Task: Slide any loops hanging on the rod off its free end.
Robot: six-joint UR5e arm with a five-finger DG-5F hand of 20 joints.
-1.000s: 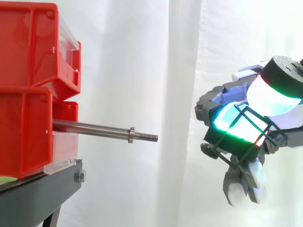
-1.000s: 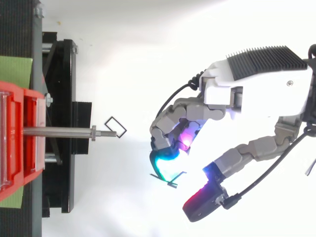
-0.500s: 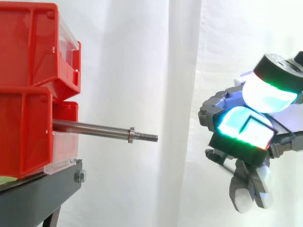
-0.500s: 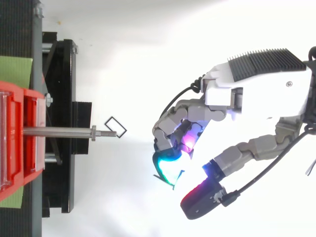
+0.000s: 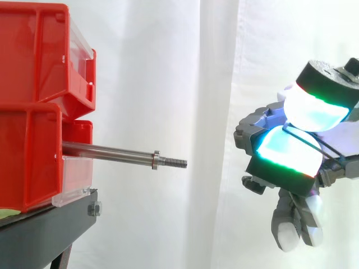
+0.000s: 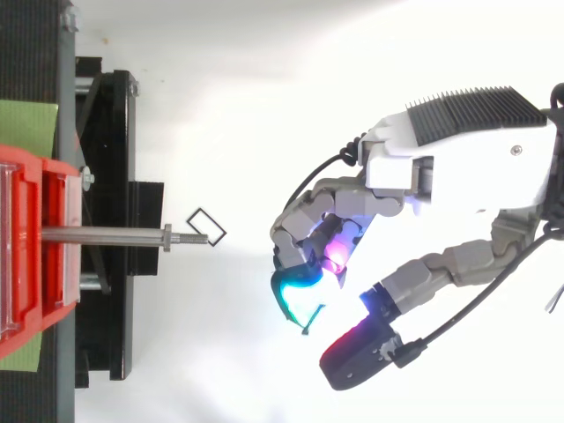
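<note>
Loop (image 5: 305,138) first: a thin dark wire, pinched in my robot hand (image 6: 458,167) between the glowing thumb pad (image 5: 317,106) above and a finger pad (image 5: 286,152) below, with the other fingers curled underneath. So the robot hand is clamped on the loop, and the loop is clear of the rod and well apart from it.

Out from my fingertips, across open air in front of the white curtain (image 5: 213,67), lies the rod (image 5: 112,151). Its long axis runs almost level and points straight toward my robot hand. The threaded free end (image 5: 176,163) is the near part, and the far part runs in among the red bins (image 5: 33,112) on the black stand (image 5: 45,230). From the side the rod looks bare along its whole length.

From above, a small black square outline (image 6: 213,220) appears just off the rod's tip on my side. Since nothing hangs on the rod from the side, I judge that it lies lower down, not on the rod.

As I read it, the sliding is done; any further pull would run along that axis, away from the bins.
</note>
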